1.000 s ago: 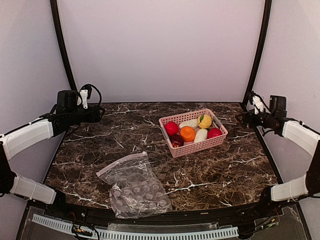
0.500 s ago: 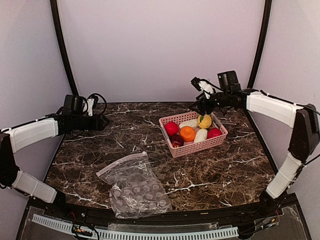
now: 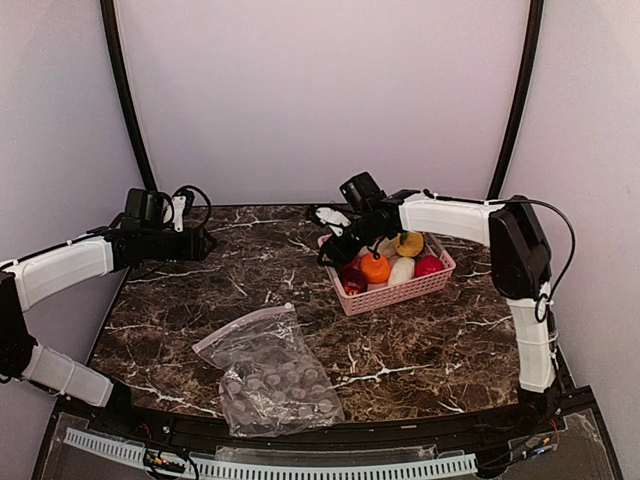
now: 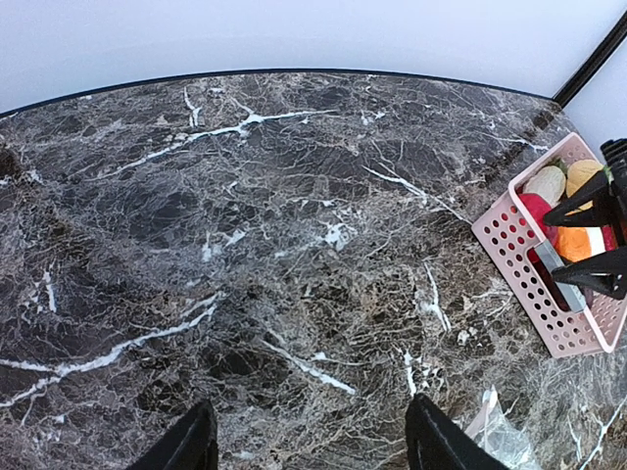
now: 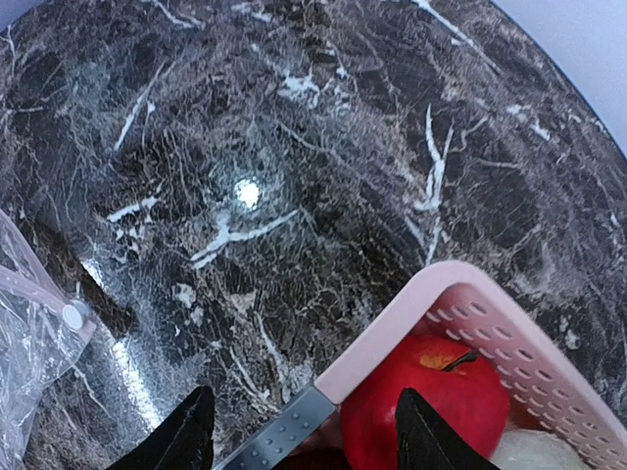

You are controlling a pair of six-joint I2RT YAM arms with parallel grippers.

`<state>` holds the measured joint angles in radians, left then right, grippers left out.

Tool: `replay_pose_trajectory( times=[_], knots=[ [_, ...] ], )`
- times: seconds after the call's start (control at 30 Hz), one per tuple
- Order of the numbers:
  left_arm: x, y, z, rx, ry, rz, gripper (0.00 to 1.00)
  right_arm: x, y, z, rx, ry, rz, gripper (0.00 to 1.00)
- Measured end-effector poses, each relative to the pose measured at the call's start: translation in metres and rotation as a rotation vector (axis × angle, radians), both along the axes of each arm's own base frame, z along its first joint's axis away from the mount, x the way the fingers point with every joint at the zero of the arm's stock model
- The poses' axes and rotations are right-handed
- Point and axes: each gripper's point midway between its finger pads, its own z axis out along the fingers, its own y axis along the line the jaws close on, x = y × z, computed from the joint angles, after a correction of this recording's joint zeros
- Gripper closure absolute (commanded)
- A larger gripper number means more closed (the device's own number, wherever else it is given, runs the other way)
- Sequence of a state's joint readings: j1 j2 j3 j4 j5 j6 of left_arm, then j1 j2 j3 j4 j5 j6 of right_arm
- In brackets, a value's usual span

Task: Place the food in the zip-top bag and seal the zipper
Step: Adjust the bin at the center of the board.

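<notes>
A: Noticed the big swing of the right hand [image 3: 333,252]? Out beyond the desk's right edge a second ago, down at the left corner of the basket now.

B: Noticed. Hardly any change on the left side, though.

A: Starting nearest, then. Seeing the bag [image 3: 275,375] flat on the desk [image 3: 440,340] by the front edge, nothing inside, zipper [image 3: 243,326] along the edge turned toward the far left. Probably laid there within reach of both arms.

B: Agreed. Can't tell whether that mouth is pressed shut or loose. Well apart from the basket too, so a carry needed for every piece.

A: Further back, left hand [image 4: 309,446] hovering over bare desk, fingers spread wide, gripping nothing. Looks like waiting for a turn at the bag's mouth.

B: Farthest, the pink basket [image 3: 400,293], holding all the food [image 3: 401,270]: apples, orange [image 3: 376,267], a yellow fruit, white pieces, something dark red. None bagged yet, so very early in the job.

A: And the right hand?

B: From its own camera, fingers apart, one outside the rim over the desk, the other above the red apple [image 5: 436,401]. Not clenched on anything.

A: Seems aimed at that apple first: nearest the corner, round, easy to pinch.

B: Worth minding the rim. Straddling the wall like that risks catching the basket instead of the fruit.
</notes>
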<state>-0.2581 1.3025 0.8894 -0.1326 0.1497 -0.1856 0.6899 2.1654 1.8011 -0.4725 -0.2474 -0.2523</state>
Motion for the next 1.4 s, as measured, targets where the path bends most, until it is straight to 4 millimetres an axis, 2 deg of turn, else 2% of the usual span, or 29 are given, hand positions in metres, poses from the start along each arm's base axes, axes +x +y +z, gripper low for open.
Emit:
replay_pose_trajectory(
  times=[0.1, 0.2, 0.43, 0.53, 0.63, 0.73, 0.9, 0.93, 0.97, 1.1, 1.27, 1.3, 1.4],
  knots=[
    [0.000, 0.000, 0.001, -0.002, -0.002, 0.001, 0.35, -0.009, -0.001, -0.017, -0.049, 0.038, -0.002, 0.43],
    [-0.001, 0.000, 0.003, -0.003, -0.006, 0.002, 0.35, -0.013, 0.000, -0.020, -0.067, 0.040, 0.001, 0.47],
    [-0.001, 0.000, 0.003, -0.003, -0.002, 0.000, 0.35, -0.027, 0.005, -0.024, -0.122, 0.029, 0.010, 0.65],
    [-0.001, 0.000, 0.004, -0.005, -0.002, -0.002, 0.35, -0.036, 0.001, -0.025, -0.143, 0.033, 0.015, 0.70],
    [-0.002, -0.001, 0.003, -0.006, 0.003, -0.005, 0.35, -0.050, -0.014, -0.026, -0.176, 0.040, 0.020, 0.75],
    [-0.003, -0.001, 0.003, -0.008, 0.007, -0.009, 0.34, -0.070, -0.040, -0.025, -0.231, 0.048, 0.026, 0.80],
    [-0.005, -0.005, 0.002, -0.019, 0.016, -0.026, 0.34, -0.105, -0.081, -0.022, -0.298, 0.042, 0.050, 0.96],
    [-0.006, -0.007, 0.002, -0.025, 0.022, -0.036, 0.34, -0.119, -0.095, -0.024, -0.321, 0.044, 0.076, 0.98],
    [-0.008, -0.009, 0.001, -0.030, 0.033, -0.047, 0.34, -0.121, -0.098, -0.025, -0.324, 0.046, 0.079, 0.99],
    [-0.008, -0.025, -0.006, -0.066, 0.094, -0.118, 0.35, -0.143, -0.120, -0.026, -0.346, -0.006, 0.148, 1.00],
    [-0.020, -0.039, -0.034, -0.100, 0.235, -0.192, 0.39, -0.159, -0.150, -0.026, -0.371, -0.049, 0.192, 1.00],
    [-0.026, -0.041, -0.042, -0.104, 0.277, -0.205, 0.39, -0.160, -0.157, -0.025, -0.375, -0.056, 0.194, 0.97],
    [-0.039, -0.044, -0.057, -0.117, 0.357, -0.232, 0.40, -0.165, -0.172, -0.024, -0.378, -0.064, 0.212, 0.72]
  ],
)
